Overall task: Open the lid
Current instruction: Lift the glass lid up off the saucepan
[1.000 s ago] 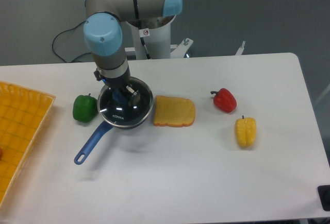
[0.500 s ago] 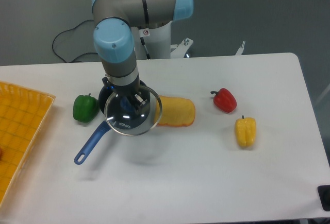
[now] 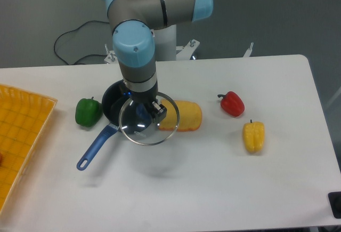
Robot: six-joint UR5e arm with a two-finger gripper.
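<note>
From the fixed camera, the tool point(image 3: 144, 109) is clenched on the blue knob of the lid point(image 3: 149, 120), holding the glass disc in the air, off the saucepan point(image 3: 113, 104) and shifted toward the right of it. The lid's right edge overlaps the view of the slice of bread point(image 3: 184, 116), which lies just beside the pan's right side. A green pepper point(image 3: 87, 111) sits just left of the pan, close to its rim, and the pan's blue handle point(image 3: 95, 148) runs down and left toward the front of the tabletop point(image 3: 213, 189).

Further right, a red pepper point(image 3: 232, 103) and a yellow pepper point(image 3: 253, 136) lie near each other, well apart from the lid. A yellow tray point(image 3: 21, 136) takes up the left edge. The front half of the tabletop, below the lid and peppers, is bare white surface out to the front edge. The lid's shadow falls there, in front of the pan. Behind the tabletop stands the arm's base, with a black cable point(image 3: 69, 45) trailing left.
</note>
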